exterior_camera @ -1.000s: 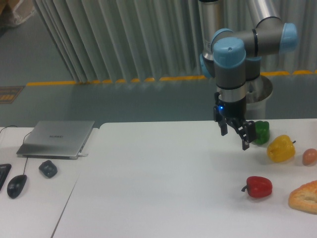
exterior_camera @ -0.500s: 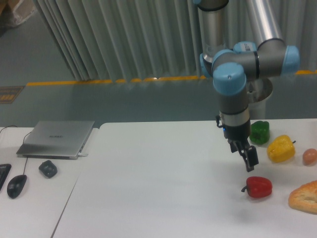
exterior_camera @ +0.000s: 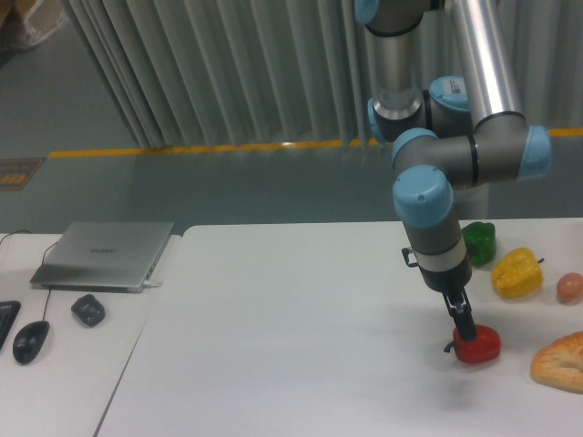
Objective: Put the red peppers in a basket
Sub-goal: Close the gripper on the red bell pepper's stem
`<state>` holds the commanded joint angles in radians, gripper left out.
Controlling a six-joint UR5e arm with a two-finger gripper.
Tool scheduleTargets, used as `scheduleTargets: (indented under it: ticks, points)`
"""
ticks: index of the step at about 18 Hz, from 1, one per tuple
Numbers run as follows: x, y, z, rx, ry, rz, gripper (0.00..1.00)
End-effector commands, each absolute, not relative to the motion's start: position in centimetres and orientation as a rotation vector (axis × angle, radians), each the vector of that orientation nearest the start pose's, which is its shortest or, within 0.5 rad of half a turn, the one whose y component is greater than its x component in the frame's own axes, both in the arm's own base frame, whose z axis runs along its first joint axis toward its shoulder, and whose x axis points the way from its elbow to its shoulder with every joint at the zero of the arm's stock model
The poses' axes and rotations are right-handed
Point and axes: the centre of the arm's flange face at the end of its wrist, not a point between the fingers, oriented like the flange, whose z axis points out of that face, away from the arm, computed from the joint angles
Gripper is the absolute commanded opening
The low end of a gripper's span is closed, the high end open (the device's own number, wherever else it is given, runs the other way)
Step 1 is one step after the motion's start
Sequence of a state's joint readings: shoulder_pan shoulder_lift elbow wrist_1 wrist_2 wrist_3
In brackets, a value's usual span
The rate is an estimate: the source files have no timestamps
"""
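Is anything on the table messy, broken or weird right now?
Nothing looks spilled or broken. The glossy red bell pepper sits on the white table with the claw right down at it. One odd thing: no basket is in view.

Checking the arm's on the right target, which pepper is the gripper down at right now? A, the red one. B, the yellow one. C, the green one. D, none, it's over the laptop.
A: the gripper is down at the top of the red pepper, while the green pepper and yellow pepper sit apart, farther back on the table.
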<state>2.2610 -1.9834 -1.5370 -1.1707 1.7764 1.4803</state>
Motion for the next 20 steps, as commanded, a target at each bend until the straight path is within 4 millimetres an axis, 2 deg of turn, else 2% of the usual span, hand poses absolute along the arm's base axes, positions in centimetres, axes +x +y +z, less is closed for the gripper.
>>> scheduleTargets:
  ticks: [7, 14, 16, 17, 18, 20]
  points:
    - [-33.8, 56.7, 27.5, -3.065, 1.275, 0.183, 1.0]
    - [-33.5, 56.6, 26.8, -3.092, 1.278, 0.179, 1.0]
    - [-33.5, 56.6, 26.8, -3.098, 1.278, 0.184, 0.78]
    - [-33.4, 56.6, 26.8, -3.099, 1.276, 0.183, 0.73]
    - [-33.4, 56.6, 26.7, -3.1, 1.277, 0.18, 0.61]
    - [-33.4, 56.6, 26.7, -3.11, 1.254, 0.183, 0.54]
